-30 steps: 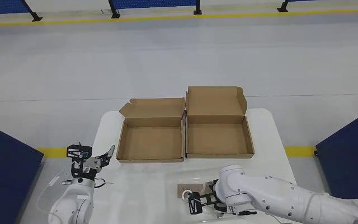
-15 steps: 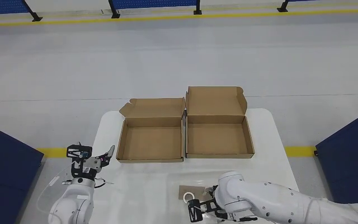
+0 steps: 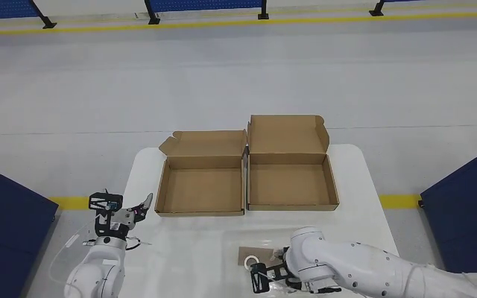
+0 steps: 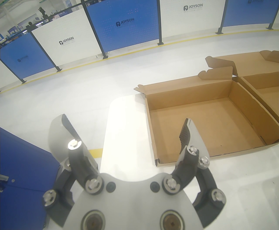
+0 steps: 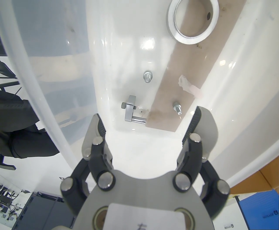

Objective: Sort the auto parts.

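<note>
Small metal parts lie on the white surface near the table's front edge: a metal ring (image 5: 193, 19) (image 3: 253, 260) on a brown card (image 5: 185, 65), two short bolts (image 5: 147, 76) (image 5: 177, 107), and an L-shaped bracket (image 5: 131, 112). My right gripper (image 5: 148, 116) (image 3: 261, 280) hangs open just above them, nearest the bracket, with nothing between its fingers. My left gripper (image 4: 125, 120) (image 3: 127, 212) is open and empty at the table's left edge, beside the left cardboard box (image 4: 207, 122).
Two open, empty cardboard boxes (image 3: 201, 190) (image 3: 291, 182) stand side by side at the back of the table. A scrap of clear plastic (image 5: 189, 87) lies on the brown card. A raised translucent rim (image 5: 39, 87) curves around the parts.
The right arm has drawn back a little toward the table's front edge, its gripper staying open. The left arm has not moved.
</note>
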Controlling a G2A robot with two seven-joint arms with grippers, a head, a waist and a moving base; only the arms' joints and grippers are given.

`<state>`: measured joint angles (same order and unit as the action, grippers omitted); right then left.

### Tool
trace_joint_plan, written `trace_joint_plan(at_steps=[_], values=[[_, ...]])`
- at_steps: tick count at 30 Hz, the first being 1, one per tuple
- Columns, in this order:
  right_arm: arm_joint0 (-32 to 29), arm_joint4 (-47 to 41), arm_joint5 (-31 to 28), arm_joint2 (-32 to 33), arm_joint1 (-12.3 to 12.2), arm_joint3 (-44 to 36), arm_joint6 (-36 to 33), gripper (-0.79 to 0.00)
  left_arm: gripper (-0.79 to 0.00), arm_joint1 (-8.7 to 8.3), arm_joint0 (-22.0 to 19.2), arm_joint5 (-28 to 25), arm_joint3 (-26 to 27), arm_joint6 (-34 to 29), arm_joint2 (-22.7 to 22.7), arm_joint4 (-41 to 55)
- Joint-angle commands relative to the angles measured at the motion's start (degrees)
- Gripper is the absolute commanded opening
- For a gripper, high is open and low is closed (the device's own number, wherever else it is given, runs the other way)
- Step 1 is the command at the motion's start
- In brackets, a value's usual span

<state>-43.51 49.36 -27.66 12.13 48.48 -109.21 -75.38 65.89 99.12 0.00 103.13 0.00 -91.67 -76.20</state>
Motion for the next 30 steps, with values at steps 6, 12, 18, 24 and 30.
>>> trace_joint_plan(at_steps=[6,12,18,24,30], values=[[-0.7,2.83,1.21,1.58,0.14,0.88,3.63,-0.292,0.0,0.0,0.0,0.0,0.0,0.0,0.0,0.0],[-0.81,6.38,1.34,3.58,0.01,1.13,6.76,-0.283,0.0,0.0,0.0,0.0,0.0,0.0,0.0,0.0],[-0.33,8.14,1.08,4.47,1.03,2.72,7.72,-0.336,0.0,0.0,0.0,0.0,0.0,0.0,0.0,0.0],[-0.06,8.75,1.39,4.94,2.34,4.49,7.87,-0.308,0.0,0.0,0.0,0.0,0.0,0.0,0.0,0.0],[-0.09,9.58,2.01,5.94,3.07,5.35,7.65,-0.299,0.0,0.0,0.0,0.0,0.0,0.0,0.0,0.0]])
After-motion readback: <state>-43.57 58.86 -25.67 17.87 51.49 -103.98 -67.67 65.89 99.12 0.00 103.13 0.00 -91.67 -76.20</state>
